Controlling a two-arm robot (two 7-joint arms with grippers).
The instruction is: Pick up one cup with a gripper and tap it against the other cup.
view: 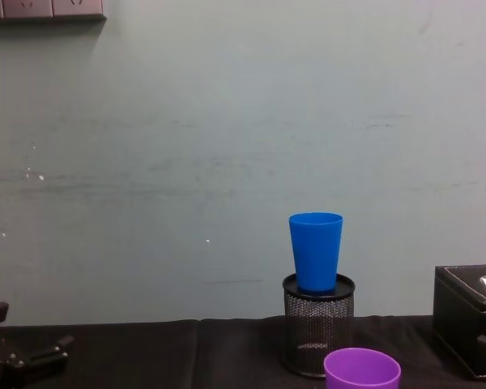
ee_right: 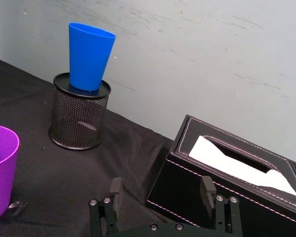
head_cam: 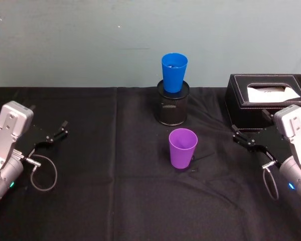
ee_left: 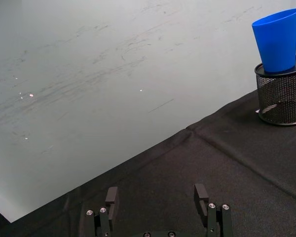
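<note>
while both arms rest low at the table's sides, the purple cup (head_cam: 183,147) stands upright on the black cloth (head_cam: 105,201), near the mesh holder (head_cam: 172,108) carrying the blue cup (head_cam: 174,72). left gripper (head_cam: 64,128): fingers spread, empty. right gripper (head_cam: 237,135): fingers spread, empty, beside the tissue box (head_cam: 263,95).

Head view looks down across the black-clothed table (head_cam: 115,201); chest view sits low, facing the pale wall (view: 227,121); both wrist views share the bright blue plastic tumbler (ee_left: 277,40).
</note>
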